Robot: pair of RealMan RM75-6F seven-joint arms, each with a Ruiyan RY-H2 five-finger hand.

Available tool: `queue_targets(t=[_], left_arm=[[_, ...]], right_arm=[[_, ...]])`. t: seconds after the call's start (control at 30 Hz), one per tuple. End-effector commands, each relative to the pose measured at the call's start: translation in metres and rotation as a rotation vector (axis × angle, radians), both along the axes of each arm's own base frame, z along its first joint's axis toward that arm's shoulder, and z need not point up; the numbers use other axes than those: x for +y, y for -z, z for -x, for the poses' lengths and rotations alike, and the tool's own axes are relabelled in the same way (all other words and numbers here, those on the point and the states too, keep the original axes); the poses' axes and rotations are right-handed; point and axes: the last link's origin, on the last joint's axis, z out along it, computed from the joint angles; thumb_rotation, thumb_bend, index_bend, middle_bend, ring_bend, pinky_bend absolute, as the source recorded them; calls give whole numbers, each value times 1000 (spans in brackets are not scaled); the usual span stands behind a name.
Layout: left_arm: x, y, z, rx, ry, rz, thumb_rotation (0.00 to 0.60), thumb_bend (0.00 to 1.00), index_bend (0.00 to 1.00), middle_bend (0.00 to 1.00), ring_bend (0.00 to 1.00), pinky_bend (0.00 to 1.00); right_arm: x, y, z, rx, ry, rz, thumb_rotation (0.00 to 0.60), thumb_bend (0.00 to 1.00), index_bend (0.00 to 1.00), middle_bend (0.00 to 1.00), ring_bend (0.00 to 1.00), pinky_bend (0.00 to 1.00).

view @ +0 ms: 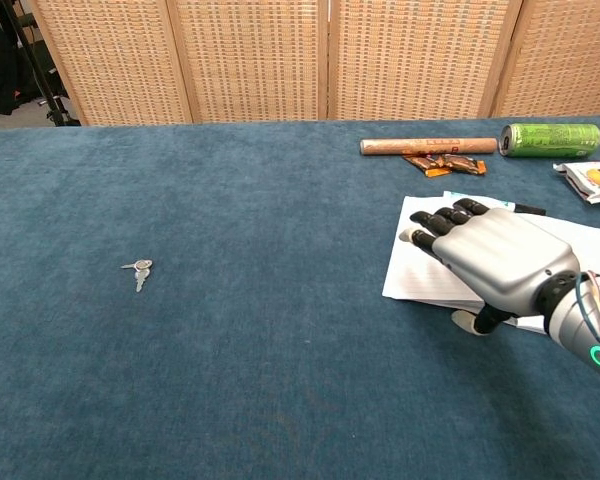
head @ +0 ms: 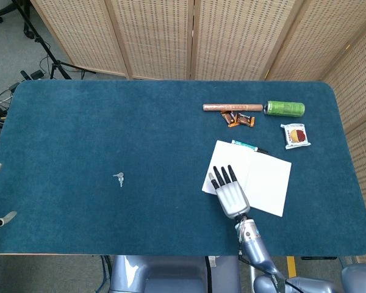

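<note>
Your right hand [head: 230, 194] lies flat, palm down, on the near left corner of the paper [head: 265, 183], fingers stretched out and slightly apart, holding nothing. The paper lies flat on the table [head: 110, 122], toward its right side, so by the look of it the sheet is only being pressed, not yet lifted or slid; any grasp is left to do. A pen [head: 250, 146] lies just at the paper's far edge. Beyond it sit a brown tube [head: 232, 107], candy wrappers [head: 240, 119], a green can [head: 285, 108] and a snack pack [head: 296, 135]. Keys [head: 118, 178] lie well apart to the left. Nothing blocks the hand. At the left edge only the fingertips of your left hand [head: 0, 218] show; it is open, but I cannot tell whether it is touching the table.
</note>
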Motion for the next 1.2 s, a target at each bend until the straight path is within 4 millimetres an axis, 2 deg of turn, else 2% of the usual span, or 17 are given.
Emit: queue_targets(t=[0.03, 0.87, 0.97, 1.07, 1.2], left_arm=[[0, -1, 0, -3, -1, -3, 600, 0, 0, 0, 0, 0], [0, -5, 2, -19, 2, -5, 600, 0, 0, 0, 0, 0], [0, -6, 2, -21, 2, -6, 600, 0, 0, 0, 0, 0], [0, -6, 2, -21, 2, -6, 600, 0, 0, 0, 0, 0], [0, -5, 2, -20, 3, -3, 600, 0, 0, 0, 0, 0]], right_arm=[[-2, 3, -1, 8, -1, 6, 600, 363, 0, 0, 0, 0], [-12, 14, 5, 93, 18, 58, 600, 380, 0, 0, 0, 0], [-13, 14, 5, 97, 14, 70, 600, 460, 0, 0, 0, 0], [-14, 14, 5, 94, 16, 75, 600, 581, 0, 0, 0, 0], [-15, 14, 8, 78, 28, 75, 600, 680, 0, 25, 11, 50]])
